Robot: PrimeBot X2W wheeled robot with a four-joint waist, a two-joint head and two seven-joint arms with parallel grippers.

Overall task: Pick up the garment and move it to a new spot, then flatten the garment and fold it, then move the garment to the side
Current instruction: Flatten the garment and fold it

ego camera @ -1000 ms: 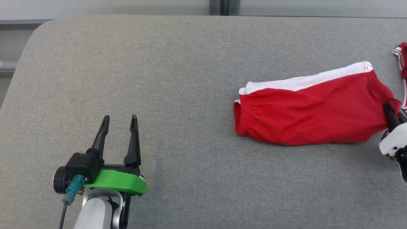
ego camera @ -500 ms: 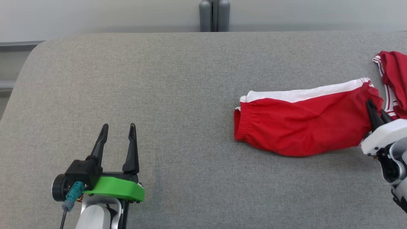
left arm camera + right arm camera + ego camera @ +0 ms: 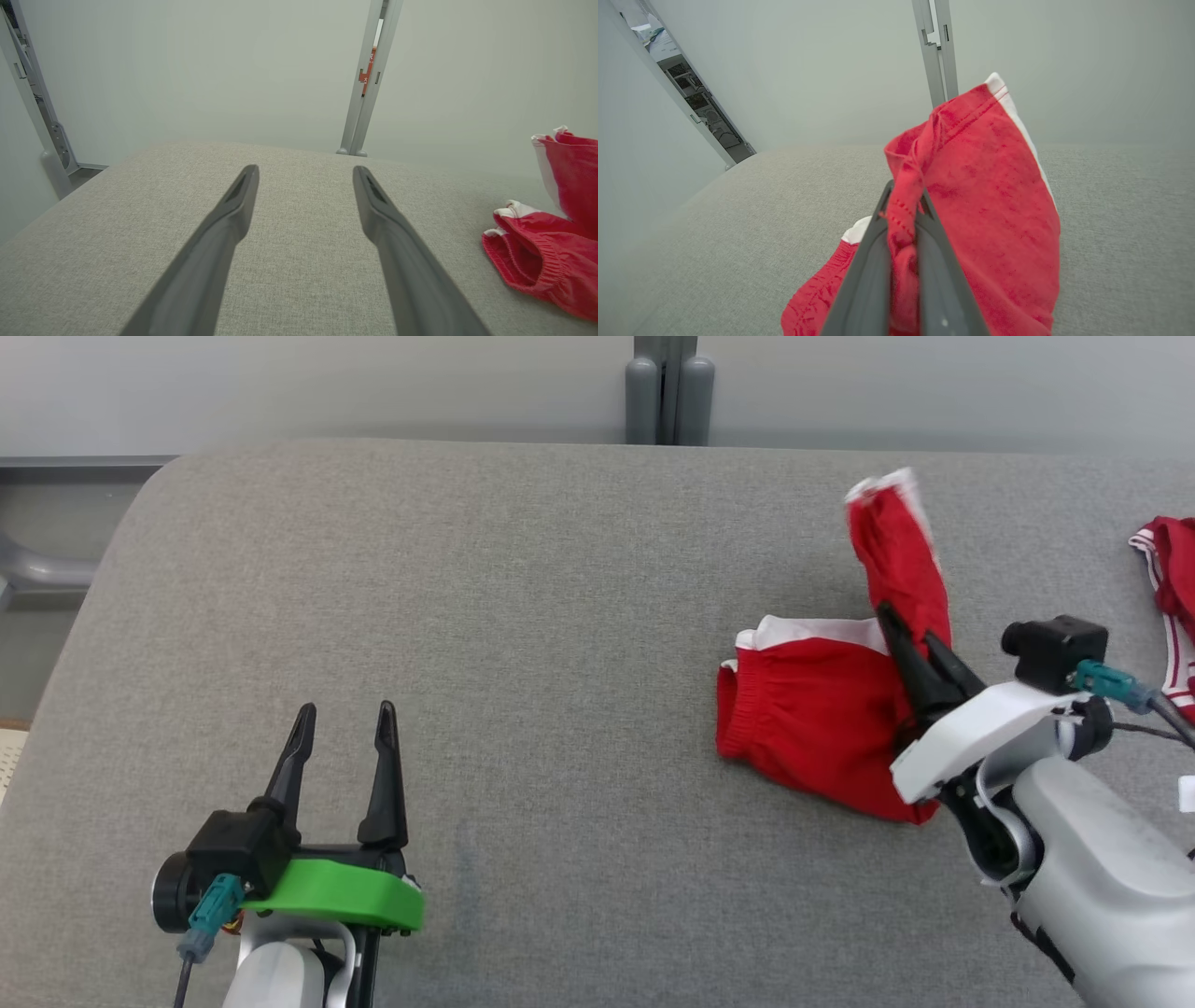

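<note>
Since the right end effector [image 3: 906, 625] is clamped shut on a bunched fold of the red shorts [image 3: 812, 728], that arm has charge of the garment. The right wrist view confirms it: cloth is pinched between the two closed fingers of that end effector [image 3: 903, 196], and the shorts [image 3: 985, 196] drape over and to the right of them.

The shorts lie right of centre on the grey desk [image 3: 523, 616]. Their resting part runs left to right in the head view, with the waistband [image 3: 733, 719] at the left end. The gripped end stands up off the desk toward the upper part of the frame, directly above the fingers.

The left end effector [image 3: 345, 709] sits at the lower left, fingers spread wide and holding nothing. It is well apart from the shorts, which lie to its right, at the right edge of the left wrist view [image 3: 542, 261].

A second red garment [image 3: 1172, 588] lies at the right edge, near the working arm but apart from the shorts.

Assessment: the raised end appears ready to be carried left along the long axis, toward the waistband. The right arm is the nearer one. Risk: the thin pinch may slip.
</note>
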